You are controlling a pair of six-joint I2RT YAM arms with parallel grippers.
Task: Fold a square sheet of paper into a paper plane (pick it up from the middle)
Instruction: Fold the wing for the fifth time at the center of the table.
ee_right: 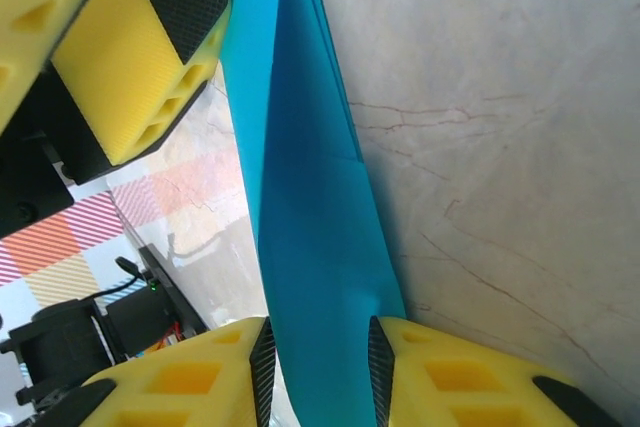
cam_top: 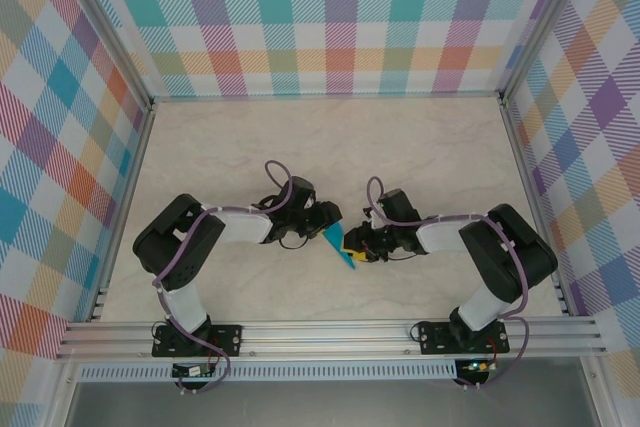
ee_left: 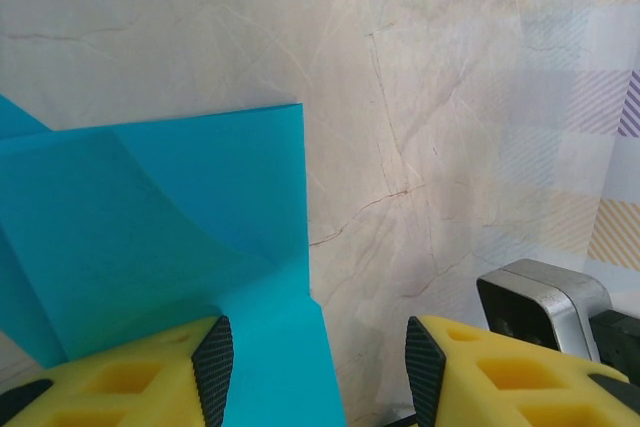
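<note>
One teal-blue paper sheet (cam_top: 341, 246), folded. Two arms: left arm (cam_top: 190, 237) left of sheet, right arm (cam_top: 500, 247) right of sheet. Two grippers: left gripper (cam_top: 322, 219), right gripper (cam_top: 360, 245), both at sheet. Four yellow fingers (ee_left: 130, 377), two per gripper. One table (cam_top: 400, 147) beneath sheet. Three plaid walls (cam_top: 340, 17) beyond sheet.

Teal-blue paper sheet (cam_top: 338, 245), folded to narrow wedge w/ overlapping layers, one flap curved; sits approx. mid-table, one end between right gripper's part-open fingers.
</note>
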